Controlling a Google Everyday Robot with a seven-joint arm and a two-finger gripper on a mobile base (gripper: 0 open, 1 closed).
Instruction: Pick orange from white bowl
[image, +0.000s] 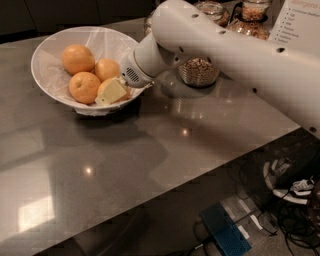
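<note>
The white bowl (46, 75), lined with crinkled white paper, stands at the back left of the dark counter. Several oranges lie in it: one at the back (77, 58), one at the front left (83, 87), one in the middle (106, 69). A fourth orange (103, 86) is at the front right, partly covered. My gripper (113, 92), pale yellow at its tip, reaches into the bowl from the right over the rim and sits right against that front right orange. The white arm (210, 45) hides the rest of the gripper.
A glass jar of cereal (198, 72) stands just right of the bowl, under the arm. More jars (252, 20) and a printed card (300, 20) are at the back right. The counter's front edge runs diagonally, with cables (295, 190) and a blue box (225, 232) on the floor below.
</note>
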